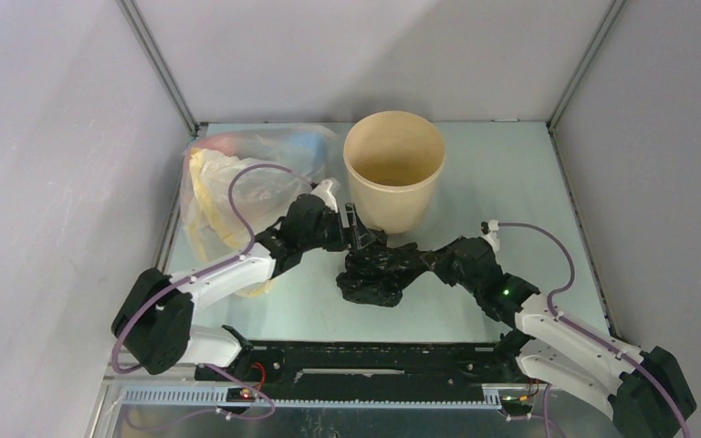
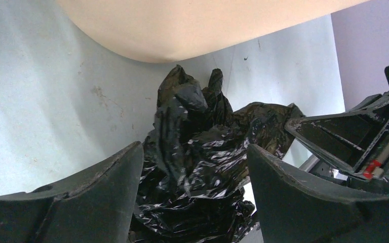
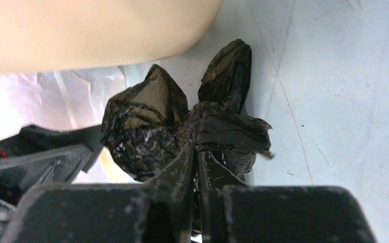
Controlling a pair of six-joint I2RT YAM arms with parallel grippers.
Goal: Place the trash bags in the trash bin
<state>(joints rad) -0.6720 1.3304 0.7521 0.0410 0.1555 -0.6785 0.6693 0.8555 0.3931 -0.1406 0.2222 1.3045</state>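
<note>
The black trash bag (image 1: pixel 379 271) lies crumpled on the table just in front of the tan trash bin (image 1: pixel 393 169). My left gripper (image 1: pixel 358 235) is at the bag's upper left edge; in the left wrist view its fingers (image 2: pixel 101 192) stand wide apart around the bag (image 2: pixel 202 152), open. My right gripper (image 1: pixel 427 262) is at the bag's right edge. In the right wrist view its jaws are closed, pinching a fold of the black bag (image 3: pixel 182 126). The bin's wall shows at the top of both wrist views (image 2: pixel 192 25) (image 3: pixel 81 30).
A translucent clear bag (image 1: pixel 228 187) with yellow, red and blue tints lies at the back left, under my left arm. Grey walls enclose the table on three sides. A black rail (image 1: pixel 365 360) runs along the near edge between the arm bases.
</note>
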